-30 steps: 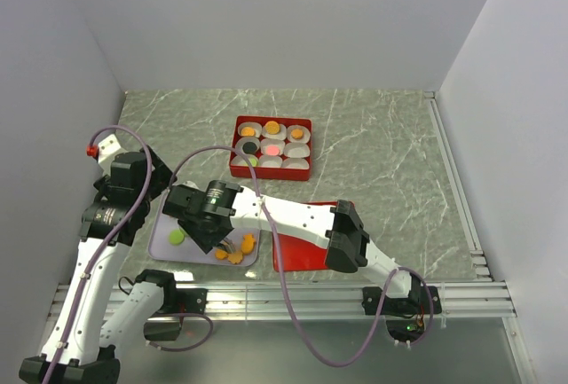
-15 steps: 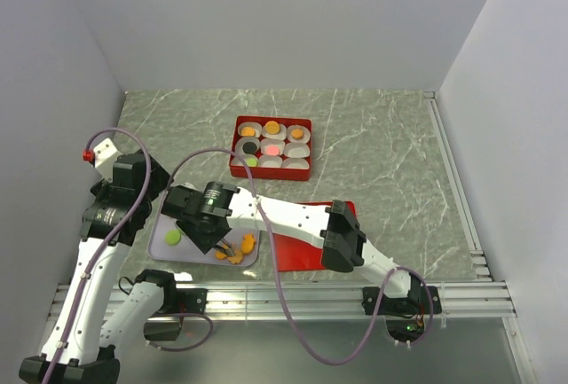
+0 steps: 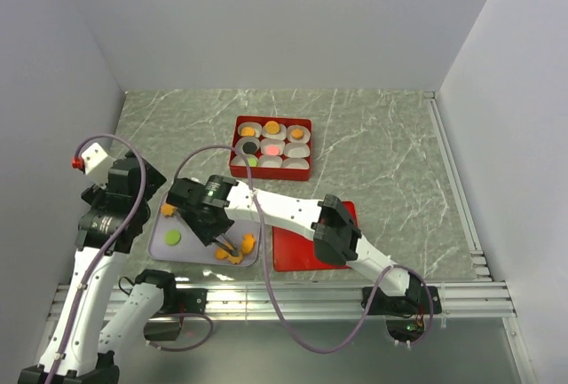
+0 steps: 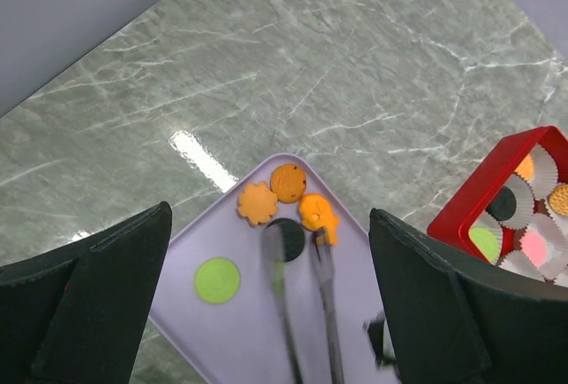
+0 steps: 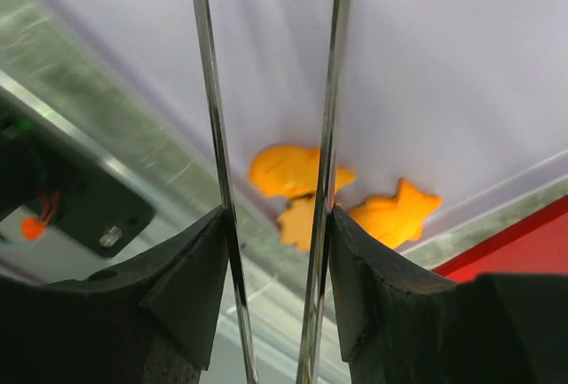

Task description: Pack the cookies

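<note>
On the lavender tray lie a green cookie and orange cookies. The left wrist view shows the green disc, a black disc, an orange flower, an orange round and an orange fish shape. My right gripper holds metal tweezers. Their blades stand apart over the tray, tips at the black disc and the fish shape. My left gripper is open and empty, off the tray, to its left.
A red box of white paper cups holds orange, black, pink and green cookies; it also shows in the left wrist view. A red lid lies flat right of the tray, under my right arm. The metal rail runs along the near edge.
My left arm has drawn back to the left. My right gripper has lowered slightly with the tweezers.
</note>
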### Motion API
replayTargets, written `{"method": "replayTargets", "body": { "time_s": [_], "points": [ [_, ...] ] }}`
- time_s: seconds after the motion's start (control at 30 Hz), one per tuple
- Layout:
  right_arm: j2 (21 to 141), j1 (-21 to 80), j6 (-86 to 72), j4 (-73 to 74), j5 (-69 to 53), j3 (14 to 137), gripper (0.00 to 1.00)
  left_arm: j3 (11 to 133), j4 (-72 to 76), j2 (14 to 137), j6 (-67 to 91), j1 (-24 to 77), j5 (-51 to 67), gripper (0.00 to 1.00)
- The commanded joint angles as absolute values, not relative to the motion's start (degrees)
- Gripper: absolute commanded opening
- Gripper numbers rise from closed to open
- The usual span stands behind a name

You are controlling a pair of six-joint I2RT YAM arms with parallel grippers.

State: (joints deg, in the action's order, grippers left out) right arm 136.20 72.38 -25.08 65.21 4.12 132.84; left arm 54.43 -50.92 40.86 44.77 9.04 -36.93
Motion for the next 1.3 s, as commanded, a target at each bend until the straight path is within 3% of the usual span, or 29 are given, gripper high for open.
{"method": "replayTargets", "body": {
  "time_s": [0.0, 0.47, 0.73, 1.27],
  "points": [
    [137.8, 71.1, -26.4, 65.2, 3.8, 133.5, 0.53, 55.1, -50.3, 39.9, 45.1, 9.2, -37.4, 0.99],
    [136.2, 70.9, -26.9, 65.5, 3.8, 132.3, 0.53, 55.2, -50.3, 39.9, 44.8, 9.1, -36.8, 0.99],
    [133.6, 71.0, -27.3, 66.8, 5.7, 130.7, 0.41, 55.1, -50.0, 39.6, 44.5, 9.2, -36.5, 0.99],
    [122.4, 69.6, -30.1, 70.1, 9.8, 132.3, 0.40, 54.7, -48.8, 39.6, 42.8, 9.9, -33.8, 0.98]
  ]
}}
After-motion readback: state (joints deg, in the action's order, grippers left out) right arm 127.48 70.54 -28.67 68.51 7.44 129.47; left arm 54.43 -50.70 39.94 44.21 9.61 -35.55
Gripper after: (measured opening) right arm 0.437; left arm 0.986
